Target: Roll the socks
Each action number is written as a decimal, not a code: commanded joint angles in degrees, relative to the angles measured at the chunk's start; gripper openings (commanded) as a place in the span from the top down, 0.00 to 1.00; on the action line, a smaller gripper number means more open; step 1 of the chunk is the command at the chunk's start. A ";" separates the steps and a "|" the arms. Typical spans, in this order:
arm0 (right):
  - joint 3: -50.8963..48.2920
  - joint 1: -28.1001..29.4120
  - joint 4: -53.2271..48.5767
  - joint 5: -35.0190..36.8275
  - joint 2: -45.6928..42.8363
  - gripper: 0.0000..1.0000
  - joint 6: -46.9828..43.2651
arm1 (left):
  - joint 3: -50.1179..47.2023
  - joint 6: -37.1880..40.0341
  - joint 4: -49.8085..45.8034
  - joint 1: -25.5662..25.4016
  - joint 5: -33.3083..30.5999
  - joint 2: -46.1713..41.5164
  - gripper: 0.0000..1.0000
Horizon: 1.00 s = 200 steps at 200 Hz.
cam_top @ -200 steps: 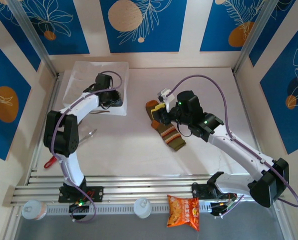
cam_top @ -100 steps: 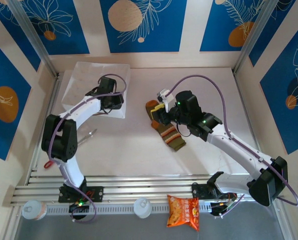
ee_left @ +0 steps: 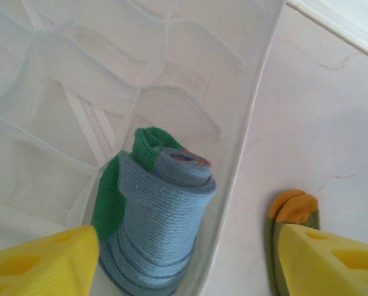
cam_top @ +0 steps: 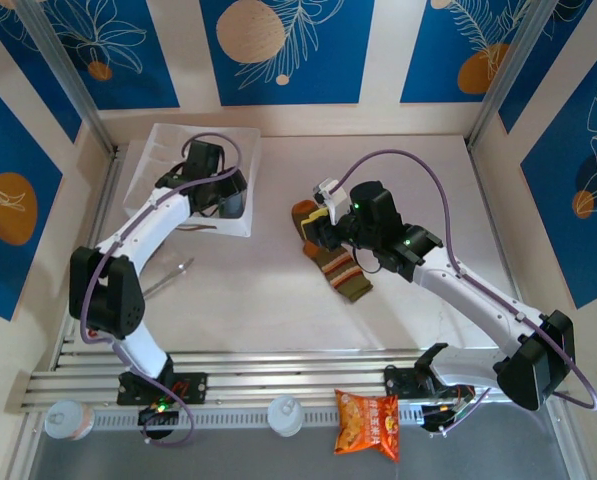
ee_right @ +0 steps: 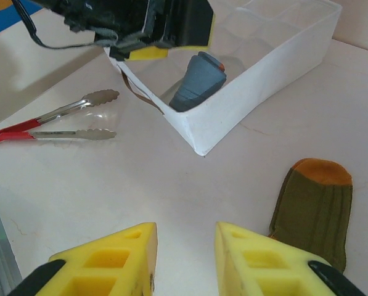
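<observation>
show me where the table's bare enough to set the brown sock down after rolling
Bare table lies between the tongs and the olive-brown sock, and across the far right corner past the right gripper. Crowded: the white tray, which holds the rolled grey-blue sock under the open left gripper.

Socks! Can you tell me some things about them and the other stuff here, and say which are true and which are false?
1. The blue sock is rolled up inside the white tray. True.
2. The olive sock is rolled up too. False: it lies flat on the table.
3. The right gripper is holding the olive sock. False: it is open, with nothing between its fingers.
4. Tongs with red handles lie on the table. True.
</observation>
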 commanded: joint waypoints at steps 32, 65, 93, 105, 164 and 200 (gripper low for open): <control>0.69 0.38 -0.31 -0.45 -0.64 0.71 0.75 | 15.26 -1.50 -11.71 1.72 2.32 9.76 0.47; 0.03 0.22 -1.06 0.49 -2.00 0.71 0.61 | 18.15 -2.23 -18.57 1.66 5.11 10.93 0.67; -1.06 0.14 -0.89 0.73 -2.94 0.71 0.96 | 15.26 -2.12 -19.73 1.61 7.98 8.61 0.80; -1.16 0.13 -0.80 0.63 -2.87 0.71 1.01 | 14.34 -1.82 -19.65 1.58 9.69 8.63 0.82; -0.15 0.13 -0.52 -0.28 -2.19 0.73 1.23 | 13.59 -0.36 -21.89 1.50 9.68 11.52 0.88; 1.40 0.11 -0.71 -1.49 -2.85 0.72 0.99 | 9.53 -0.58 -20.15 1.13 8.85 12.95 0.90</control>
